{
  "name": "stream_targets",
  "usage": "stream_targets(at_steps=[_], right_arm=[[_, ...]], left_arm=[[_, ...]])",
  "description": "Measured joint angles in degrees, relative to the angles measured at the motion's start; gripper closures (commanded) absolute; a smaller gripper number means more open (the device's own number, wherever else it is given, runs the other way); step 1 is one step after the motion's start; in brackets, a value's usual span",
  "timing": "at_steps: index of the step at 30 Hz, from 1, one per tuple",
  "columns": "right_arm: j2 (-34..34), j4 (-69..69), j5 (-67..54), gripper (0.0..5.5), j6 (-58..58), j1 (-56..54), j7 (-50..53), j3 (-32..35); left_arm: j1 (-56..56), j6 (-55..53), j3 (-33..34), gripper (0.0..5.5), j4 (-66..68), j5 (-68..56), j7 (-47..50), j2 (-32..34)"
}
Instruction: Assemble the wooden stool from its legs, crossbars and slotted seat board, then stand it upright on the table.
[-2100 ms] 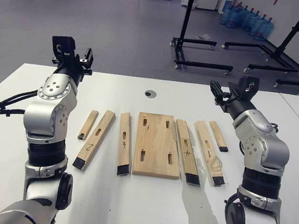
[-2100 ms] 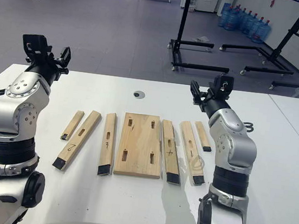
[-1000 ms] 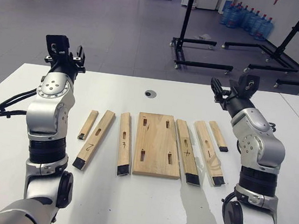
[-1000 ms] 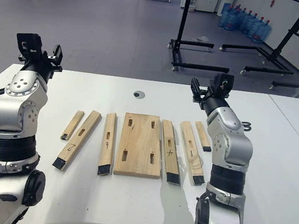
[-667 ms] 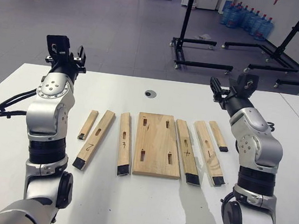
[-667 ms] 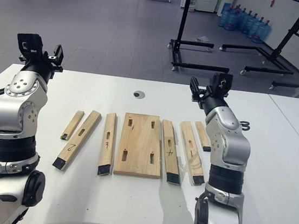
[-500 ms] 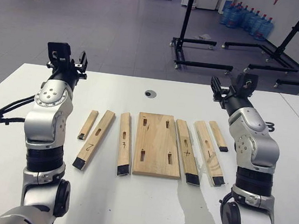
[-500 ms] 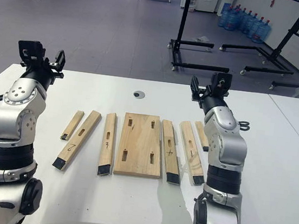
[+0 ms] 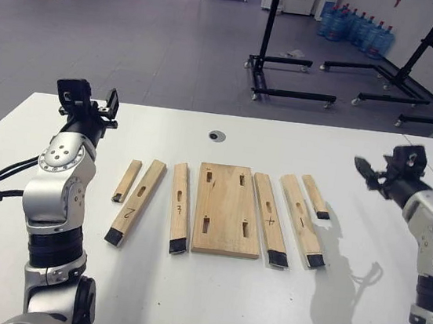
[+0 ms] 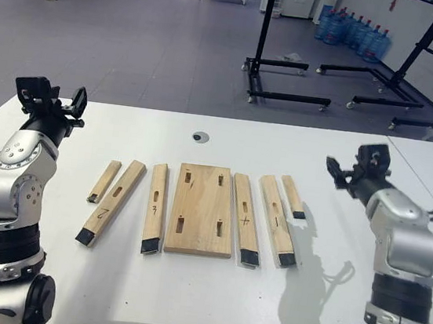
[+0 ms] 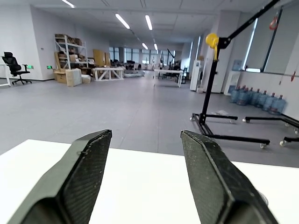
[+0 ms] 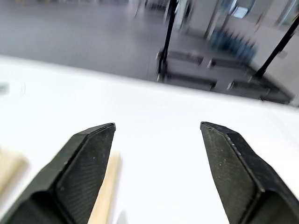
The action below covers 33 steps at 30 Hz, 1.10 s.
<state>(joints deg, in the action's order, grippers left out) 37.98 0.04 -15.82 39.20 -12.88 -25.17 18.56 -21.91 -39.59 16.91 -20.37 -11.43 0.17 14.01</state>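
Right gripper (image 10: 337, 171) swung outward, fingers (image 12: 88, 158) apart.

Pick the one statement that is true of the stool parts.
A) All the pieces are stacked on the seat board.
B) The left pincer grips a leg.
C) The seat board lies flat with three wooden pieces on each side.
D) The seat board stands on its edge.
C: the seat board lies flat on the table, with three wooden pieces on its left and three more on its right, none stacked or gripped.
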Motion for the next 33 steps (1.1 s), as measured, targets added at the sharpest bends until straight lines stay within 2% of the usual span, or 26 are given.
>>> stream_targets(at_steps=[6,15,23,33], right_arm=[[-5.1,5.8,0.1,2.14,-4.5,1.7,-2.2,-4.7],[-6.4,14.2,4.6,2.14,-12.1,1.7,-1.1,-8.5],[-7.8,17.2,6.0,2.14,-13.4,1.5,-1.1,-10.4],[-9.0,18.4,6.2,3.93,-13.0,0.4,0.0,-10.5]], left_arm=[[0.0,0.0,-2.0,2.77,-0.7,0.4,0.1,-0.2],[-0.1,0.0,-2.6,2.77,-0.7,0.6,0.0,0.0],[-0.1,0.0,-2.8,2.77,-0.6,0.7,0.1,0.0],[-0.2,0.0,-3.2,2.81,0.4,0.8,0.4,0.0]])
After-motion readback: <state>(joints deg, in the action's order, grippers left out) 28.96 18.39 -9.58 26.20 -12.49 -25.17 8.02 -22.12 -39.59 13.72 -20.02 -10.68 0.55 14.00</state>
